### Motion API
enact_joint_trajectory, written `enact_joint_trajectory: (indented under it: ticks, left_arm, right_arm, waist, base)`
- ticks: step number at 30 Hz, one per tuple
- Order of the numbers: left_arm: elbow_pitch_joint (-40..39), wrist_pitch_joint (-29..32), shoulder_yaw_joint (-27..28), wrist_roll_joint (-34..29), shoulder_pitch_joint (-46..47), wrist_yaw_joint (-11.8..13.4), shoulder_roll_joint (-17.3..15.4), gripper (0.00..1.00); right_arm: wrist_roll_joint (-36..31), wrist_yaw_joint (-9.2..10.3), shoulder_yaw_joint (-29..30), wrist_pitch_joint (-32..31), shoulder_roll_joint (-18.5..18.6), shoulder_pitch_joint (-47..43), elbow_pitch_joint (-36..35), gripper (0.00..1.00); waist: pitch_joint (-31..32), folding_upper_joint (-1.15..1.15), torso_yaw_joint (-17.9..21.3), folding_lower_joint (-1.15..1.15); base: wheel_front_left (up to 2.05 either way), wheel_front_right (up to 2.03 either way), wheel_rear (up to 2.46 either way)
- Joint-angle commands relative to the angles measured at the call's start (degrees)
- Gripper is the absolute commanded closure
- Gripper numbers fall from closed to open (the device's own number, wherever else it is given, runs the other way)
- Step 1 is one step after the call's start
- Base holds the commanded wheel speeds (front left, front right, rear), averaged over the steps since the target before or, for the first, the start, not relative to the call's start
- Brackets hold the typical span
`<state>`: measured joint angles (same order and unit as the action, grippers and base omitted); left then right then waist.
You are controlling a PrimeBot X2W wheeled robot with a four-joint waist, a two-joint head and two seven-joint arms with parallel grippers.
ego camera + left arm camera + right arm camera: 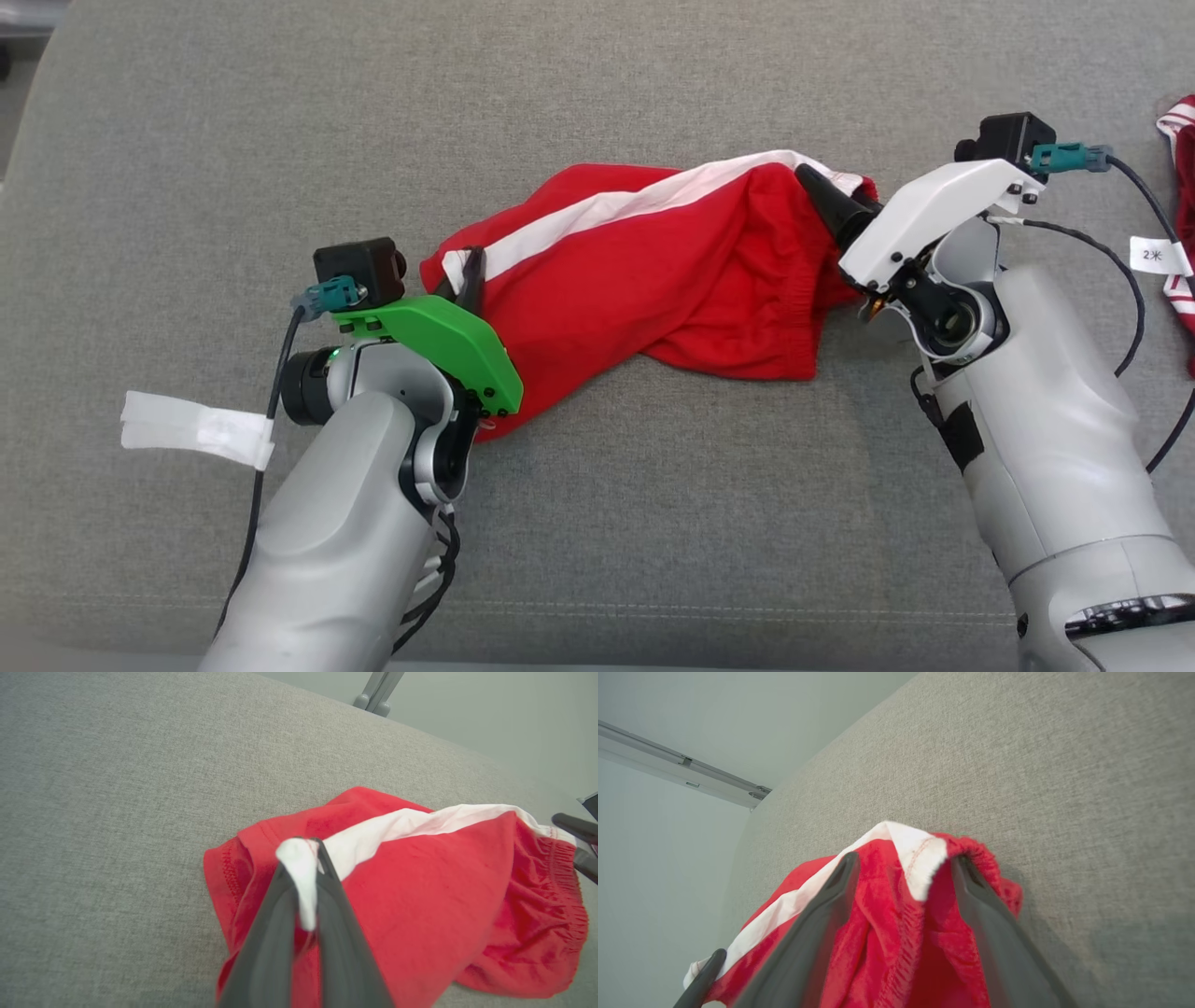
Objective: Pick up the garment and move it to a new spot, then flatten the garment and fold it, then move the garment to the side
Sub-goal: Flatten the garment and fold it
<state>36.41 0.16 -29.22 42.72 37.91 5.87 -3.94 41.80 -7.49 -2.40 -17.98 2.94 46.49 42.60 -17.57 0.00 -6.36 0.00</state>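
We have the red shorts (653, 271) lying rumpled in the middle of the grey upholstered cushion (233, 140). Our left gripper (306, 851) is pinched tight on the end of the white stripe (420, 821). Our right gripper (905, 861) stands spread astride the elastic waistband (971, 851), not yet closed. The cloth looks light and limp and will likely sag and bunch, so hems and waistband are the places to hold.

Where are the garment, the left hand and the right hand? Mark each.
garment (653, 271), head view, red middle panel.
left hand (304, 847), left wrist view, between its shut fingertips.
right hand (906, 858), right wrist view, between its spread fingertips.
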Motion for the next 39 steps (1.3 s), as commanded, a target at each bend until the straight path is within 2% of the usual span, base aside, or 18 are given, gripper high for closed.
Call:
enact_joint_trajectory:
  ticks: [1, 3, 5, 9, 11, 14, 16, 17, 26, 39]
  left_arm:
    - [-0.3, 0.0, -0.2, -0.4, -0.4, 0.1, 0.1, 1.00]
    - [-0.3, 0.0, -0.3, -0.4, -0.2, 0.2, 0.2, 1.00]
    - [-0.4, 0.1, -0.7, -0.3, 0.0, 0.2, 0.2, 1.00]
    - [-0.5, 0.0, -1.2, -0.1, 0.6, 0.2, 0.4, 1.00]
    - [-0.4, -0.1, -1.4, 0.1, 0.8, 0.2, 0.4, 1.00]
    - [-0.2, -0.2, -1.6, 0.2, 1.3, 0.2, 0.4, 1.00]
    - [0.0, -0.4, -1.6, 0.3, 1.4, 0.1, 0.5, 1.00]
    - [0.1, -0.5, -1.6, 0.3, 1.4, 0.1, 0.5, 1.00]
    - [0.5, -1.3, -0.4, 1.3, 2.4, -0.6, -0.9, 1.00]
    - [-3.8, 4.0, 2.9, 5.3, 6.6, -3.0, -5.5, 1.00]
  right_arm:
    - [-0.3, 0.01, 0.7, 0.4, 0.1, 1.3, 1.5, 0.00]
    - [-0.5, 0.01, 1.1, 0.7, 0.1, 2.0, 2.6, 0.00]
    - [-1.1, 0.01, 1.5, 1.1, 0.1, 3.3, 4.6, 0.08]
    - [-2.0, 0.01, 2.9, 2.2, 0.2, 5.6, 8.6, 0.40]
    - [-2.5, 0.01, 3.8, 2.9, 0.3, 6.7, 10.5, 0.53]
    - [-2.6, 0.01, 4.5, 3.8, 0.3, 8.2, 12.8, 0.65]
    - [-2.6, 0.01, 4.5, 4.2, 0.3, 8.7, 13.8, 0.85]
    - [-2.6, 0.01, 4.4, 4.5, 0.3, 8.9, 14.2, 1.00]
    - [-0.7, 0.01, 0.4, 3.6, 0.5, 8.6, 12.2, 1.00]
    - [5.9, 0.01, -7.3, -2.5, 5.7, 5.2, -2.9, 1.00]
  waist:
    - [-0.2, 0.00, -0.5, 0.00]
    - [-0.3, 0.00, -0.8, 0.00]
    - [-0.5, 0.00, -1.1, 0.00]
    - [-0.9, 0.00, -1.7, 0.00]
    - [-1.1, 0.00, -2.0, 0.00]
    - [-1.4, 0.00, -2.1, 0.00]
    - [-1.6, 0.00, -2.2, 0.00]
    - [-1.6, 0.00, -2.2, 0.00]
    - [-0.2, 0.00, -0.8, 0.00]
    - [8.6, 0.00, 3.3, 0.00]
  base:
    - [0.00, 0.00, 0.00]
    - [0.00, 0.00, 0.00]
    - [0.00, 0.00, 0.00]
    - [0.00, 0.00, 0.00]
    - [0.00, 0.00, 0.00]
    - [0.00, 0.00, 0.00]
    - [0.00, 0.00, 0.00]
    - [0.00, 0.00, 0.00]
    - [0.00, 0.00, 0.00]
    - [0.00, 0.00, 0.00]
